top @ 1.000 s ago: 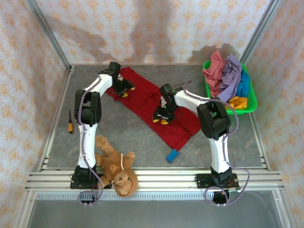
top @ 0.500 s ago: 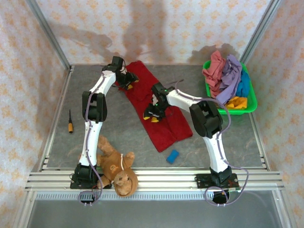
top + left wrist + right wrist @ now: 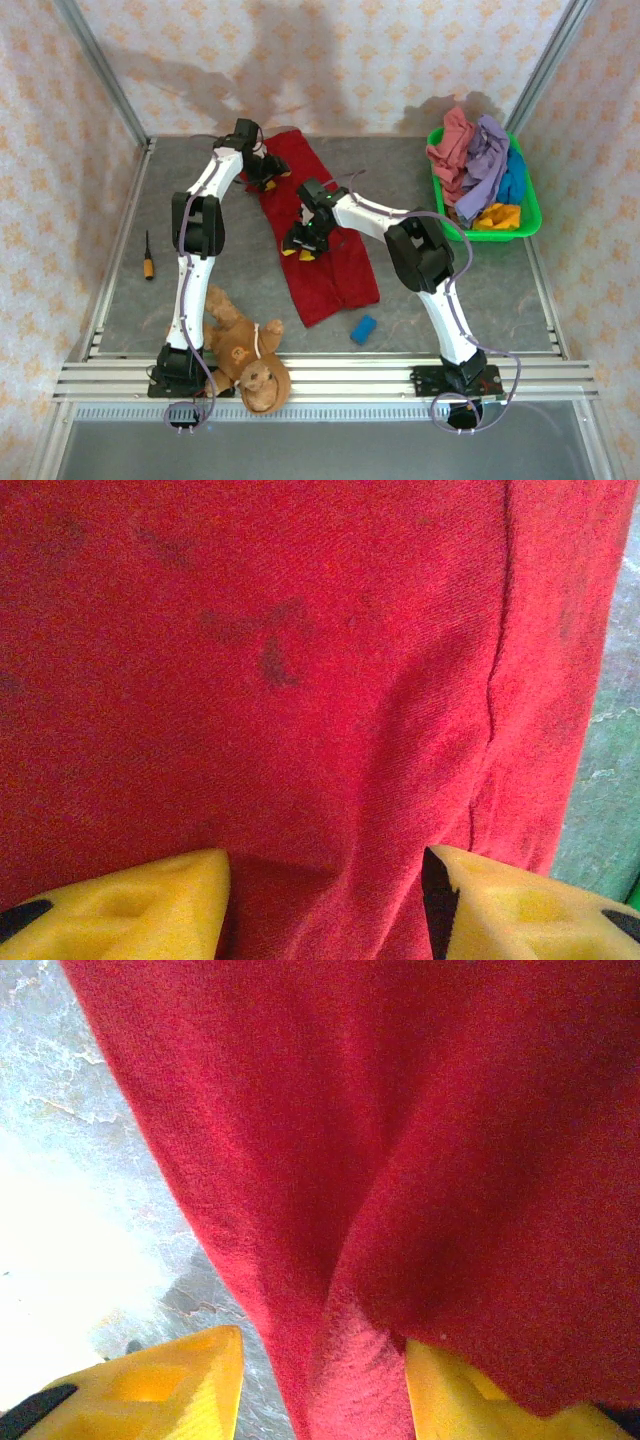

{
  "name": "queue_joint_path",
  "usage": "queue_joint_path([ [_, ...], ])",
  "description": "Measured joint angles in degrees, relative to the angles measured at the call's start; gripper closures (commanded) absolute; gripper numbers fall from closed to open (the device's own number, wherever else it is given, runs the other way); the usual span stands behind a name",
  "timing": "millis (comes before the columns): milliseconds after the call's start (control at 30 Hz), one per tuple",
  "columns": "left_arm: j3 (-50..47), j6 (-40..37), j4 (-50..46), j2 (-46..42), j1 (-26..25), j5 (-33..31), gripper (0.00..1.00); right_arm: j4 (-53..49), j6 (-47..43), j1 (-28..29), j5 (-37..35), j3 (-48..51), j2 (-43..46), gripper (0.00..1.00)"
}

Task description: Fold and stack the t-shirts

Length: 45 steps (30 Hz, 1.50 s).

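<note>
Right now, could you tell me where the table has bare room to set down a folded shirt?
Bare table lies between the dark red t-shirt and the green basket, towards the far side. There is more at the near right, beyond the blue block. The near left is crowded by the teddy bear and the orange-handled tool.

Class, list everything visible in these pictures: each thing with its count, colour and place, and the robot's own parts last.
dark red t-shirt: one, dark red, mid-table.
heaped t-shirts: four colours seen, salmon pink, lavender, teal blue, orange-yellow, in the basket.
basket: one, bright green, far right.
teddy bear: one, brown, near left.
block: one, blue, by the red shirt's near end.
tool: one, orange handle, left edge.
table: one, grey.
left end effector: one, yellow fingers, red shirt's far end.
right end effector: one, yellow fingers, red shirt's left edge, cloth bunched between.
</note>
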State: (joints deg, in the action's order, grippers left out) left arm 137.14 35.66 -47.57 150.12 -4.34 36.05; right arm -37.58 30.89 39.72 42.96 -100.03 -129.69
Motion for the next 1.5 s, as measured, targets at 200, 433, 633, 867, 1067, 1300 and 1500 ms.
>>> queue_joint_path([
  [200, 0.0, -2.0, -1.0, -0.1, 0.0, -0.7, 0.43, 3.4, 2.4, 0.2, 0.5, 3.2, 1.2, 0.54],
  [433, 1.2, -6.6, -4.9, -0.4, 0.0, -4.0, 0.43, 3.1, 2.6, 2.5, 1.2, 2.4, 0.9, 0.54],
  [633, 3.1, -12.2, -11.1, -0.4, 0.5, -8.7, 0.42, 4.3, 4.5, 5.4, 3.4, 1.1, -0.3, 0.54],
  [867, 3.5, -18.3, -14.6, -0.6, 1.5, -12.2, 0.41, 4.4, 5.0, 6.4, 3.0, 0.6, -0.5, 0.53],
  [1067, 2.2, -20.9, -14.6, -3.5, 1.5, -13.5, 0.39, 1.5, 3.0, 4.2, -0.8, 0.2, 3.0, 0.52],
  [1300, 2.3, -21.2, -9.9, -7.0, 1.9, -14.3, 0.40, -1.8, -0.7, -2.3, -3.2, -1.8, 7.0, 0.52],
  [1500, 2.8, -21.0, -2.6, -5.3, 3.0, -12.8, 0.43, -4.6, -3.1, -4.9, -4.4, -1.8, 7.1, 0.52],
])
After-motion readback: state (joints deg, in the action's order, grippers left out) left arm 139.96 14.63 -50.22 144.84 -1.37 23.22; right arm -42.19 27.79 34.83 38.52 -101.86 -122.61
